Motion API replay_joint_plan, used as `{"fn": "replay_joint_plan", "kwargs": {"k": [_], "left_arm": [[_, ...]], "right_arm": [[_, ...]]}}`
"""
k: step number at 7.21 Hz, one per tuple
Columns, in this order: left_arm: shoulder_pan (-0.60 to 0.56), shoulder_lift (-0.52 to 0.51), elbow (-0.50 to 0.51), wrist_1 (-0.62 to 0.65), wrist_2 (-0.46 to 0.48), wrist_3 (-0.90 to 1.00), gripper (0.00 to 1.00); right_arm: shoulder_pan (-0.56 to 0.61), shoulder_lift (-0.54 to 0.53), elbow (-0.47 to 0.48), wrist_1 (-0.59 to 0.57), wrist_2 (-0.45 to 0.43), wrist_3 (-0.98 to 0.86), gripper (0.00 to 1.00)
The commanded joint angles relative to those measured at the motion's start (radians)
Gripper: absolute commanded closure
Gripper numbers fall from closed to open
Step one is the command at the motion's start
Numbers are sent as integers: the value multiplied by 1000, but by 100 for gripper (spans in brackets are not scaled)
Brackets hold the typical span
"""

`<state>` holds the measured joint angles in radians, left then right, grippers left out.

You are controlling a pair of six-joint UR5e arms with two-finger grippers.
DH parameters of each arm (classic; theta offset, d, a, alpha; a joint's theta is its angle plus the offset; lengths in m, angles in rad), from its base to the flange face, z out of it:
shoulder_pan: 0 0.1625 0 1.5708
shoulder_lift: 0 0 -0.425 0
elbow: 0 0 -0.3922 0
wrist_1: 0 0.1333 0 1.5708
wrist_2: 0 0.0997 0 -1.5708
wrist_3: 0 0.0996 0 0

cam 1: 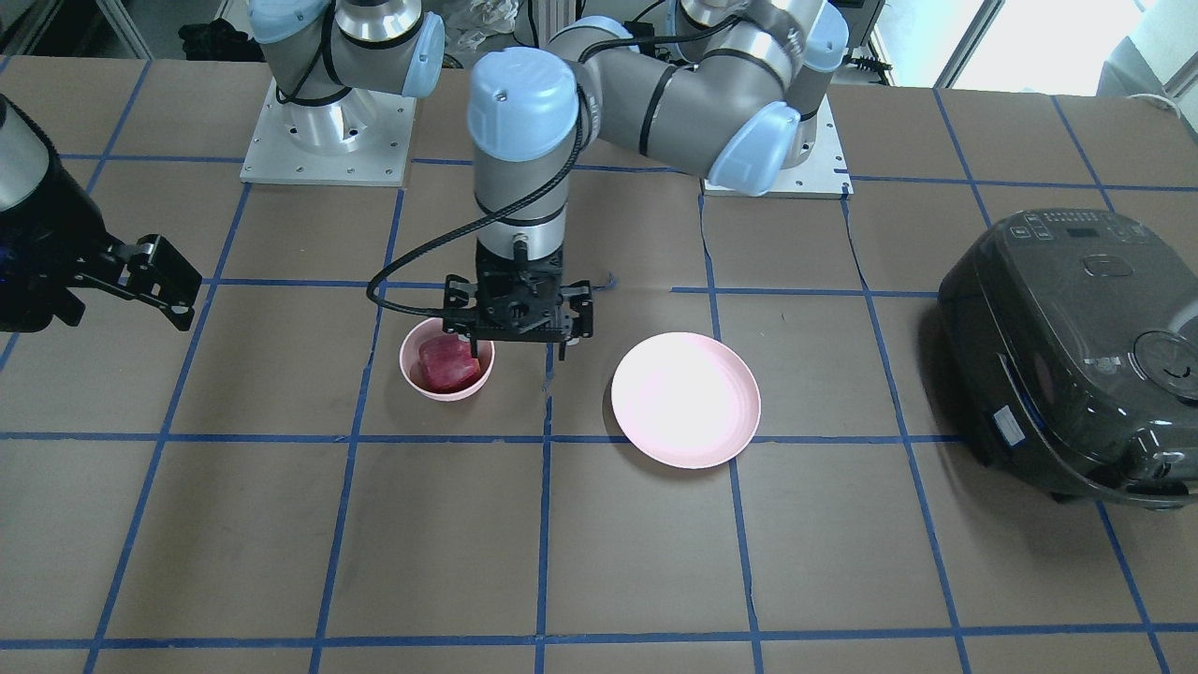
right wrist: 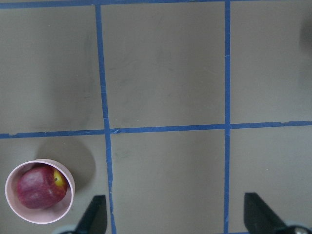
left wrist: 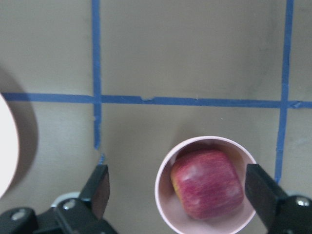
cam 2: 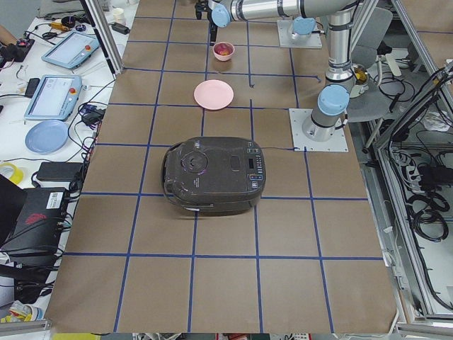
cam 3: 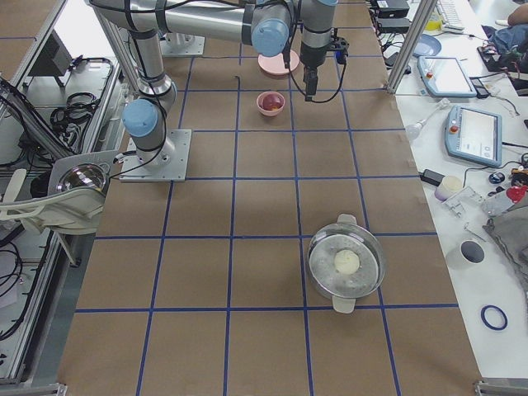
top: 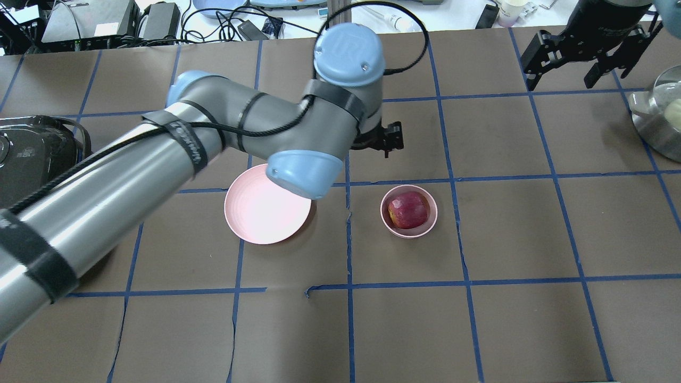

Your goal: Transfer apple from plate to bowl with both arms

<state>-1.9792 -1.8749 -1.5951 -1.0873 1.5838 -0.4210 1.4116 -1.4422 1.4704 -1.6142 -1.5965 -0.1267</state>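
The dark-red apple lies in the small deep pink bowl; both show in the overhead view, apple in bowl. The wide pink plate stands empty beside it. My left gripper is open and empty, hovering well above and beside the bowl. In its wrist view the open fingers stand either side of the apple. My right gripper is open and empty, raised far off to the side; its wrist view shows the apple at the lower left.
A dark rice cooker stands at the table end beyond the plate. A steel pot with a glass lid sits at the other end, near my right gripper. Blue tape lines grid the brown table.
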Motion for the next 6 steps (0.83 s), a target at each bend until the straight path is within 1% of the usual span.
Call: {"fn": "replay_joint_plan", "kwargs": {"k": [1, 2, 3, 4, 5, 6], "left_arm": [[194, 129, 4, -147, -4, 205, 0], [273, 181, 4, -202, -2, 305, 0], [324, 228, 10, -260, -2, 327, 0], [341, 261, 64, -342, 5, 329, 0], [359, 264, 130, -444, 4, 368, 0], [393, 263, 144, -451, -7, 427, 0]], "right_arm": [[119, -15, 4, 7, -10, 121, 0], [160, -24, 5, 22, -2, 171, 0], [202, -35, 11, 23, -8, 183, 0], [219, -41, 10, 27, -8, 185, 0], [217, -55, 11, 69, -2, 182, 0], [213, -66, 7, 83, 1, 182, 0]]}}
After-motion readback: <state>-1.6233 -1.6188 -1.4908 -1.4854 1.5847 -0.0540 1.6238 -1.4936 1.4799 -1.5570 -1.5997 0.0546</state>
